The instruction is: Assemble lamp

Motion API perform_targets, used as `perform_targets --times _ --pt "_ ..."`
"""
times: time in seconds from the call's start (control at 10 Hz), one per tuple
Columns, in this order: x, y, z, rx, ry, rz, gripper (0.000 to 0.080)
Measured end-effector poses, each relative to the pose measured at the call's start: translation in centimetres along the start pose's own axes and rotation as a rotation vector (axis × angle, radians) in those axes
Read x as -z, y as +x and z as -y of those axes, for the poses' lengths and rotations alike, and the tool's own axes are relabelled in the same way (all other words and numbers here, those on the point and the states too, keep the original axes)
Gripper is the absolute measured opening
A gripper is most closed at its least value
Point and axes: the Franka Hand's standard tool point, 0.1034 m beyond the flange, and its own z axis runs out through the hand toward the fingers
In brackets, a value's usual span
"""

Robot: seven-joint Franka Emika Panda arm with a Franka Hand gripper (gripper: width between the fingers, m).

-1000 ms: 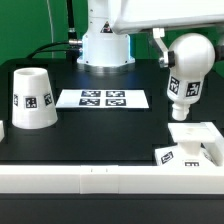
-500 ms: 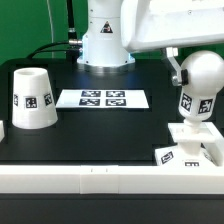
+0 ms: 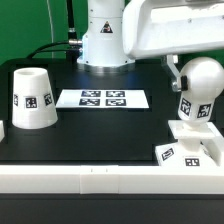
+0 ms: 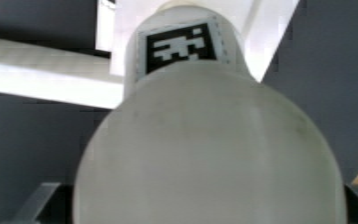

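The gripper (image 4: 201, 205) is clasping the round head of the bulb (image 3: 200, 88), fingers parted only that wide. The bulb is standing on the base (image 3: 192, 150) at four o'clock on the table (image 3: 100, 130), and the shade (image 3: 32, 98) at nine.

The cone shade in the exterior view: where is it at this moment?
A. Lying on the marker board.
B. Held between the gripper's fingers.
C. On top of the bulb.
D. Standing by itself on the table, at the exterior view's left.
D: the shade stands upright on the table at the exterior view's left, well apart from the bulb and the base at the exterior view's right.
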Motion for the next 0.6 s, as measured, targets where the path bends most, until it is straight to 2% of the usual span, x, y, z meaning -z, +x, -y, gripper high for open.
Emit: perform_targets --times 0.6 --pt "-0.2 0.15 -0.11 0.001 -0.012 -0.055 0.0576"
